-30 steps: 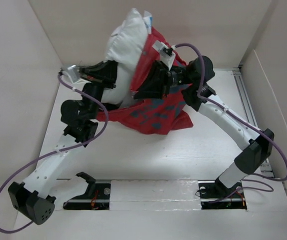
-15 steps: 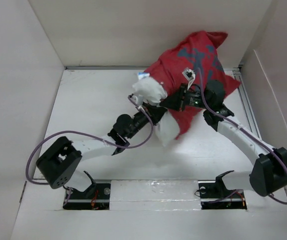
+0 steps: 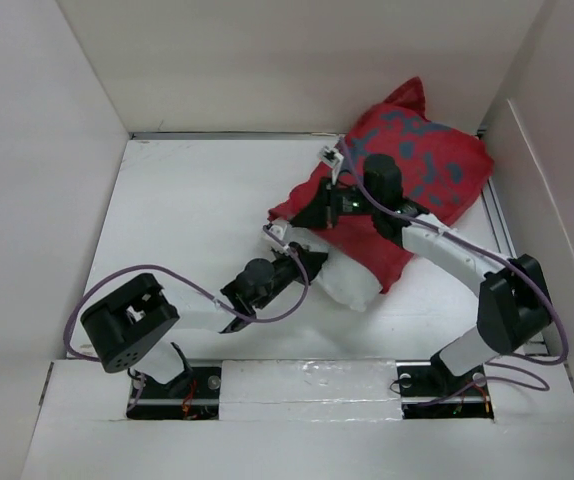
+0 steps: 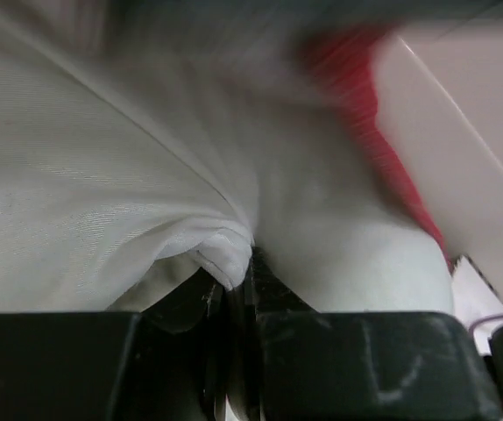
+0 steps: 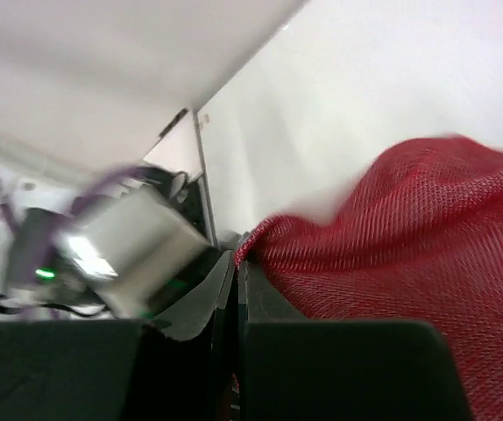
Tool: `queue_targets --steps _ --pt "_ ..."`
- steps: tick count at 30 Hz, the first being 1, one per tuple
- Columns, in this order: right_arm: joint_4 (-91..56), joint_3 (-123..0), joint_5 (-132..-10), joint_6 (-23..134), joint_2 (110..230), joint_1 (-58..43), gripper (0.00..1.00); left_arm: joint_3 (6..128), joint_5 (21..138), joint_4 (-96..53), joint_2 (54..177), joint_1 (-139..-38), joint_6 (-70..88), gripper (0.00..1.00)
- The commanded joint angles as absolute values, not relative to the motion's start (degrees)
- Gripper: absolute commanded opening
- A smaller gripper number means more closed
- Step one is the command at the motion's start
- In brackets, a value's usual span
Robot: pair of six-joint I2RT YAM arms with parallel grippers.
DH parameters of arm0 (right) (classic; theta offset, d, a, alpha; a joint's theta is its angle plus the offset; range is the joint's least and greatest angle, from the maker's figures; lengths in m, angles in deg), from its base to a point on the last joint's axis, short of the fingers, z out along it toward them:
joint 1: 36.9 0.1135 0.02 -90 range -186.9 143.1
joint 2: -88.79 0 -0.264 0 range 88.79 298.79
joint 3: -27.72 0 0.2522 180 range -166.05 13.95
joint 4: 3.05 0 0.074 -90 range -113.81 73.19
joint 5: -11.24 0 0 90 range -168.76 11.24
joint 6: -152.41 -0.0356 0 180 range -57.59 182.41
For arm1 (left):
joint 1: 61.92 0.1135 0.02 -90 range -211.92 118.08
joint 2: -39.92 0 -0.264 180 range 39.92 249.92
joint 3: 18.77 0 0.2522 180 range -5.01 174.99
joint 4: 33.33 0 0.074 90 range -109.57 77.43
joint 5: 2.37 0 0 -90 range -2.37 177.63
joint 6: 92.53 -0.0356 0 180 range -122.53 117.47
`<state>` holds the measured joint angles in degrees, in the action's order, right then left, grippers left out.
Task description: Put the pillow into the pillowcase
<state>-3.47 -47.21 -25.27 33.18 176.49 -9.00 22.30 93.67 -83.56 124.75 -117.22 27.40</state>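
Toward the far right corner of the table (image 3: 197, 200) lies the pillowcase (image 3: 427, 165), a bunched red fabric bag with its duller face and grey-blue marks turned up. Its far end sits close against the right wall (image 3: 557, 150), and its open end points toward the middle of the near edge. The pillow (image 3: 352, 285) is mostly inside. Only one plump white end pokes out of the opening, resting on the table between the case and the near edge.

The left gripper (image 3: 310, 262) reaches in from the left, well above the surface, and touches that exposed white end. In the left wrist view the left gripper (image 4: 238, 274) has its jaws pinched together on a small fold of the pillow (image 4: 102, 175), the white cloth pulled into taut creases toward the fingertips. A strip of the red pillowcase (image 4: 365, 132) shows blurred beyond it.

The right gripper (image 3: 312, 216) stretches across the top of the case to its left edge, near the opening. From the right wrist camera the right gripper (image 5: 237, 263) is clamped narrow on the rim of the red weave, with the pillowcase (image 5: 392, 246) spreading away to the right. A blurred grey block (image 5: 120, 254) with a green light sits to the left of the fingers.

A purple cable (image 3: 167, 272) loops from the left arm over the table near the near left corner.
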Motion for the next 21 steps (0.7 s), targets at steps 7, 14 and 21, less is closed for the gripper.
queue_targets --steps 7,14,21 --pt "-12.3 -69.4 -20.1 37.4 179.1 11.2 0.0 12.9 99.9 -97.7 119.4 -107.1 33.7 0.0" --pt "-14.1 -80.6 -17.4 36.9 183.6 17.7 0.0 21.5 102.7 -86.8 102.5 -100.9 27.4 0.0" --pt "-3.2 -77.2 -15.8 30.3 197.3 3.1 0.0 18.6 106.1 -85.8 92.3 -100.9 31.4 0.0"
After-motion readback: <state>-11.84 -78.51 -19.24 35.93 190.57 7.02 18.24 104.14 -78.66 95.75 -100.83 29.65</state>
